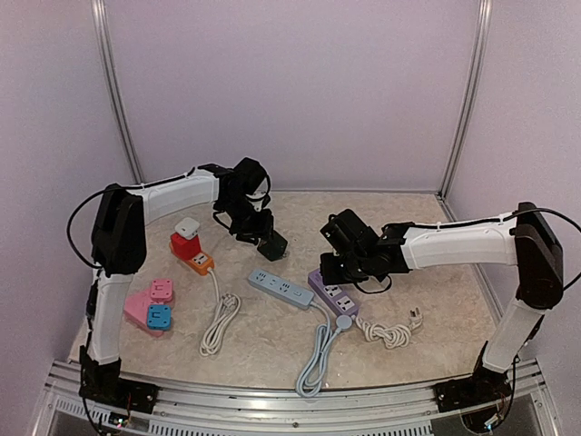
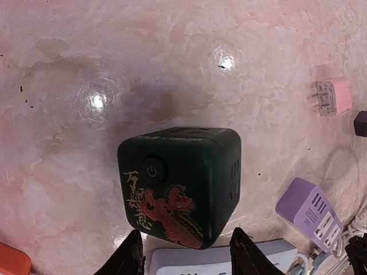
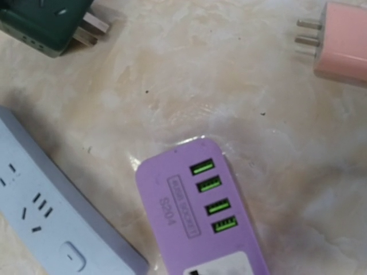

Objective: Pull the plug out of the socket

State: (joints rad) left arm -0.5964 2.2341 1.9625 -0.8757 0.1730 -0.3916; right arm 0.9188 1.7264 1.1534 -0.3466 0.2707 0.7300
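Left jaws stand partly open, holding nothing: their fingertips (image 2: 131, 255) flank a clear gap through which a blue-grey power strip (image 2: 218, 260) shows. The plug (image 2: 180, 183) lies just beyond and below those tips, centred on the gap, so the left arm is much the nearer. The right jaws are closed. They do not appear in their own wrist view and hang over the far end of the purple power strip (image 3: 200, 217), to the right of the plug and apart from it.

The plug rests on the bench (image 2: 86, 57) toward its far edge and a little left of the middle, with the two strips between it and the near edge. It is a cube, so it has no long axis. The only direction it offers is that of its metal pins (image 3: 92, 28), which run level with the bench surface and enter no socket.

Appearance: a dark green block with rounded edges, a round power button and a red dragon motif with gold characters on the side facing the left jaws, and socket slots on a side face. With the pins bare, the pull appears to be complete. A pink plug (image 3: 344, 43) lies loose nearby.
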